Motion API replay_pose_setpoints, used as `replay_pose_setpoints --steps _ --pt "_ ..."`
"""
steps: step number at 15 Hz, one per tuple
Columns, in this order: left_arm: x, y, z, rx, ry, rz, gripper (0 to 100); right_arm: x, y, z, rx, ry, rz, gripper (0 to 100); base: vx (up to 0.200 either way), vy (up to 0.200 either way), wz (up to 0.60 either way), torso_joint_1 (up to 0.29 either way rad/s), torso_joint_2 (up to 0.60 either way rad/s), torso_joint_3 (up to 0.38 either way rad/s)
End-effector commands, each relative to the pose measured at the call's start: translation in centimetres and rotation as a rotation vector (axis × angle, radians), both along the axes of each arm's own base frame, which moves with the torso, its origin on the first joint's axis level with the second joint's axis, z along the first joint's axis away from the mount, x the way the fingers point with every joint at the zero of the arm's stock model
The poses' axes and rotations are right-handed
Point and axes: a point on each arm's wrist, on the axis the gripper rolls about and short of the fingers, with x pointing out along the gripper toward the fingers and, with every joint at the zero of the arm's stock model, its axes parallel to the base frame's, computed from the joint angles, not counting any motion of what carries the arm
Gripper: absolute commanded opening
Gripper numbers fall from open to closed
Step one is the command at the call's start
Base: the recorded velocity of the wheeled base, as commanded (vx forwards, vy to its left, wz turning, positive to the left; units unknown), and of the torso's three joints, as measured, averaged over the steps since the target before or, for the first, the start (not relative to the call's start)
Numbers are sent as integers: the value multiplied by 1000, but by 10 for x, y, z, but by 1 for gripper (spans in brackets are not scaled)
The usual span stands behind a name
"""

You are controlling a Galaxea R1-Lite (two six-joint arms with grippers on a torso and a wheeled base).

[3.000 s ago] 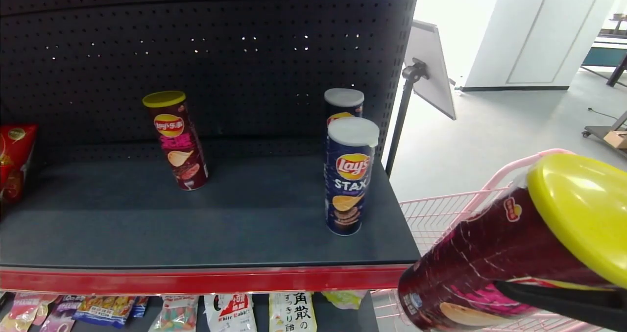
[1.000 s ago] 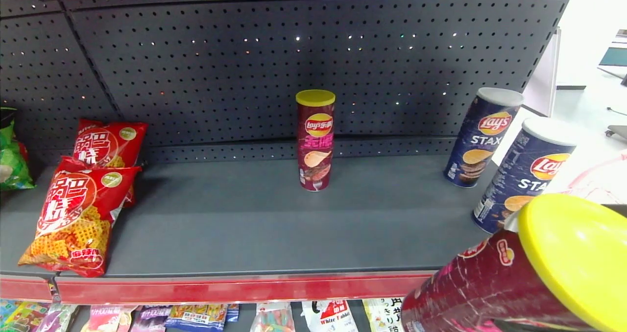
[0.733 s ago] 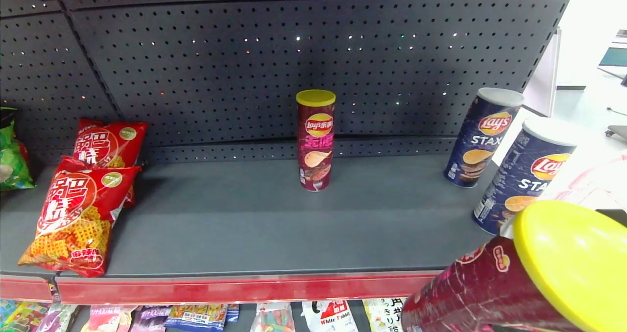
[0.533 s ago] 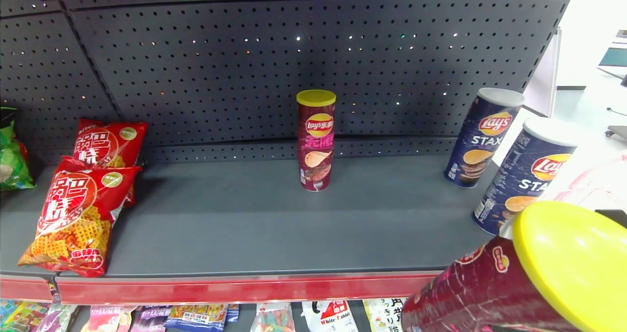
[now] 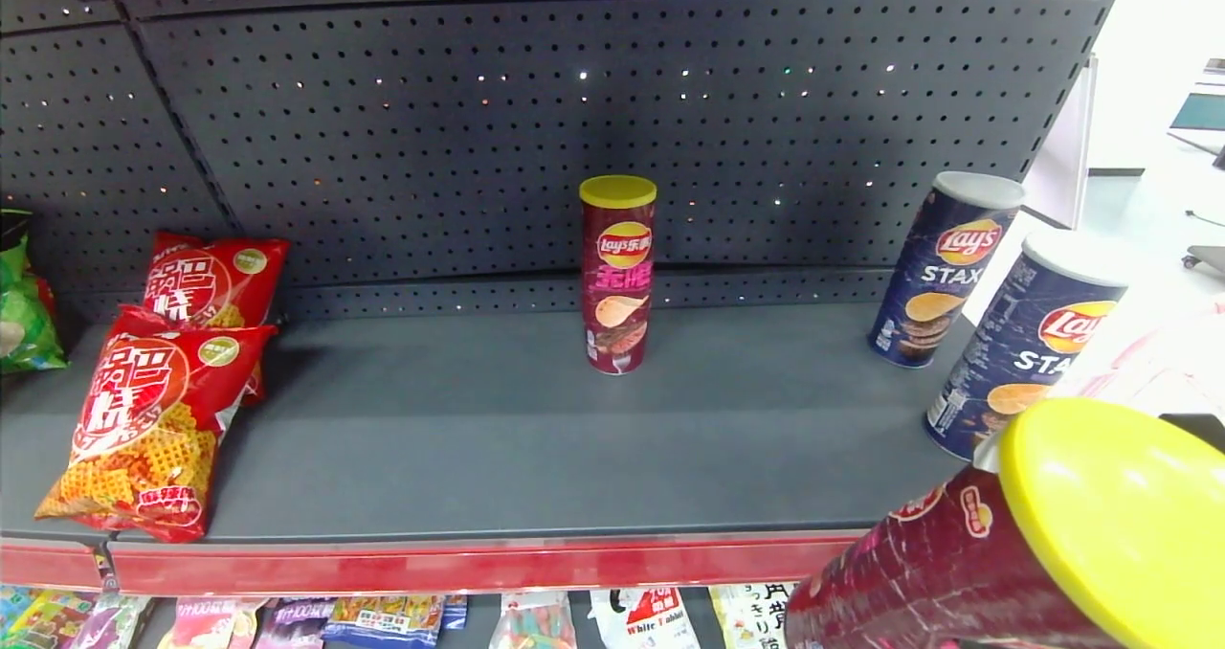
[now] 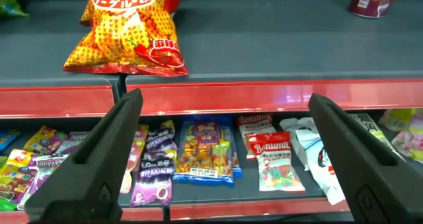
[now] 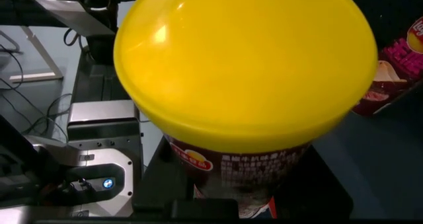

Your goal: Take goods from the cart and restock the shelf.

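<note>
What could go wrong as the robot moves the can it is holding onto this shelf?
1. The held can is tilted and close by the nearer blue can; swinging it in could knock that one over.
2. Its lower end sits below the shelf's red front edge in the head view and might catch on it.
3. Set down this tilted, it may topple.

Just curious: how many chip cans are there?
4. Red can in the middle of the shelf; rear blue can and front blue can at its right end; held red can nearest the camera. More may be hidden.
</note>
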Motion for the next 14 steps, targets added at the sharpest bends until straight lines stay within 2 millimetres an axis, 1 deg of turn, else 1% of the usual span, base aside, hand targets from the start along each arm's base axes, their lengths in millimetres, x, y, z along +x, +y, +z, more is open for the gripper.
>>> replay_pose_setpoints --steps 1,3,4,9,14 --pt "0 0 0 -3 1 0 100 0 0 0 -1 0 1 0 200 0 0 2 -2 7" --pt "0 0 0 -3 1 -1 100 -2 -1 -4 -7 7 1 0 200 0 0 -5 -2 7" --pt "0 0 0 -3 1 0 100 -2 -2 -7 -14 14 1 0 0 0 0 0 0 0" --pt "0 0 0 -3 1 -1 100 -2 -2 -6 -10 12 -2 0 0 0 0 0 0 0" --pt "0 0 0 2 1 0 100 -1 -2 5 17 -10 -10 0 0 0 0 0 0 0"
